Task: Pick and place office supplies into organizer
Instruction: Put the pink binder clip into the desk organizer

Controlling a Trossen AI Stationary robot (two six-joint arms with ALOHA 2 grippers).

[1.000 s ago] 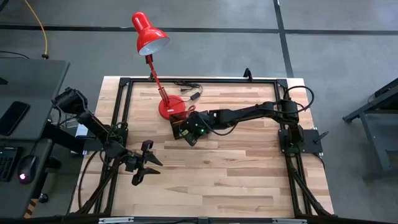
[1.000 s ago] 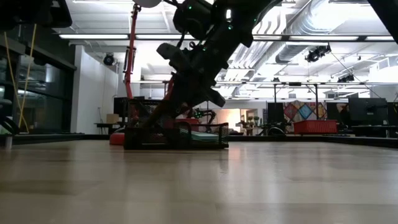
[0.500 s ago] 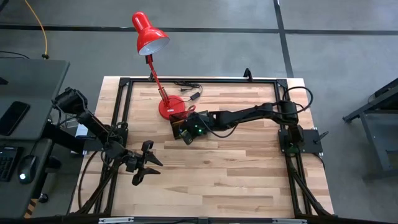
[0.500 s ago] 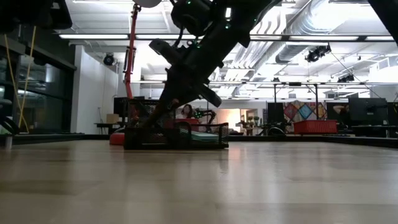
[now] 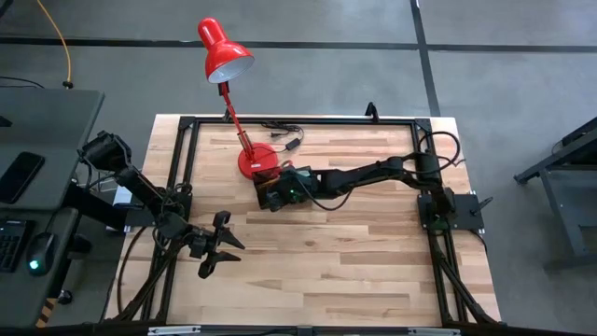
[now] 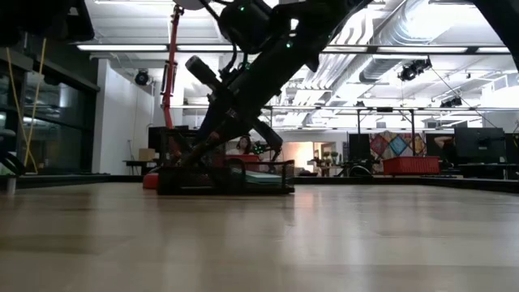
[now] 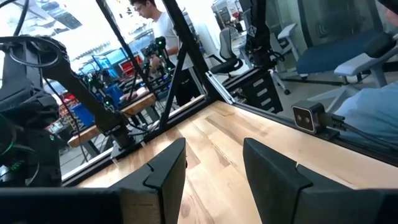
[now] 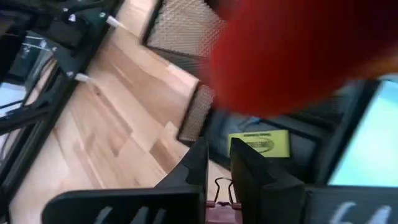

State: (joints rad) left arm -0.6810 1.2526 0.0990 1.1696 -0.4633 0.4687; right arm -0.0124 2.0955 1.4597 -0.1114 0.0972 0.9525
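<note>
The right tool (image 5: 271,194), fingers nearly shut and holding a binder clip, hangs directly over the organizer (image 6: 225,177); left tool (image 5: 216,245) waits open, well apart.

lamp base (image 5: 252,161) crowding organizer (image 5: 269,193) (near tabletop (image 5: 354,252) open)

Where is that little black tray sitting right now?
From above, the organizer sits near the table's far edge, left of centre, beside the red lamp base, with the right gripper reaching into it.
</note>
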